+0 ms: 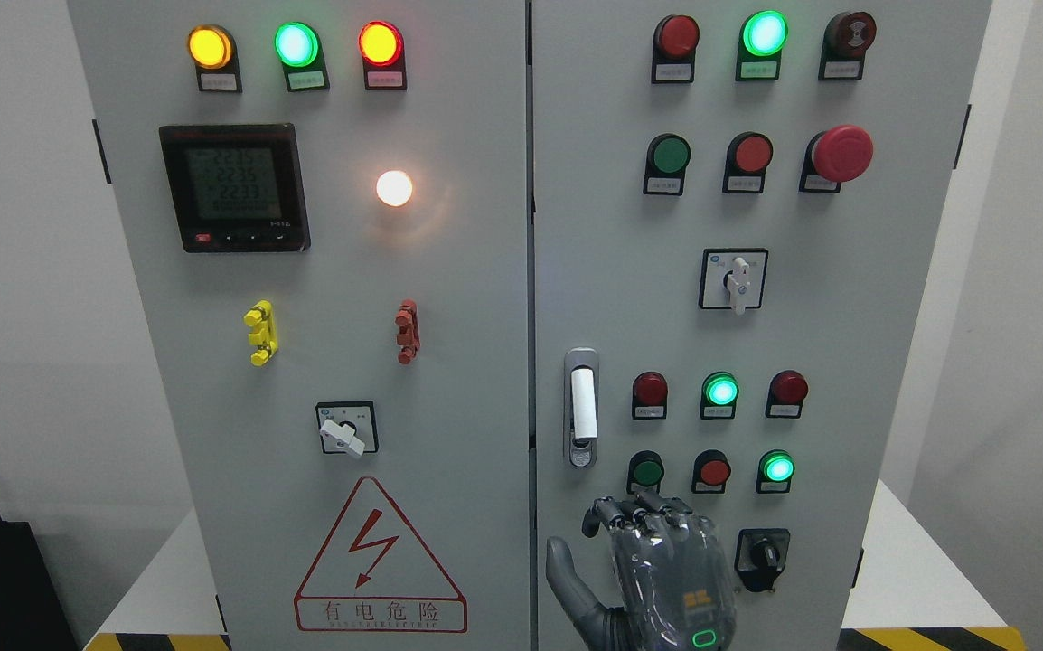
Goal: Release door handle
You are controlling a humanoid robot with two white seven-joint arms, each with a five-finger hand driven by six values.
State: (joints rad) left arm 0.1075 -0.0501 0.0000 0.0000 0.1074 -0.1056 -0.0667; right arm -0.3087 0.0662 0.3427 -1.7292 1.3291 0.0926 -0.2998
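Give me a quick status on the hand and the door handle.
Right hand below the door handle, fingers curled, holding nothing, clear of it. Handle upright on the right door, free. Left hand not in view. Nothing in the way.

A grey cabinet stands on a white platform, which shows at both lower sides. Yellow-and-black hazard tape runs along the platform's front edge, left and right of the cabinet.

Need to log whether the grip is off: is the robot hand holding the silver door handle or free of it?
Free: the right hand sits below the silver door handle, a gap between them.
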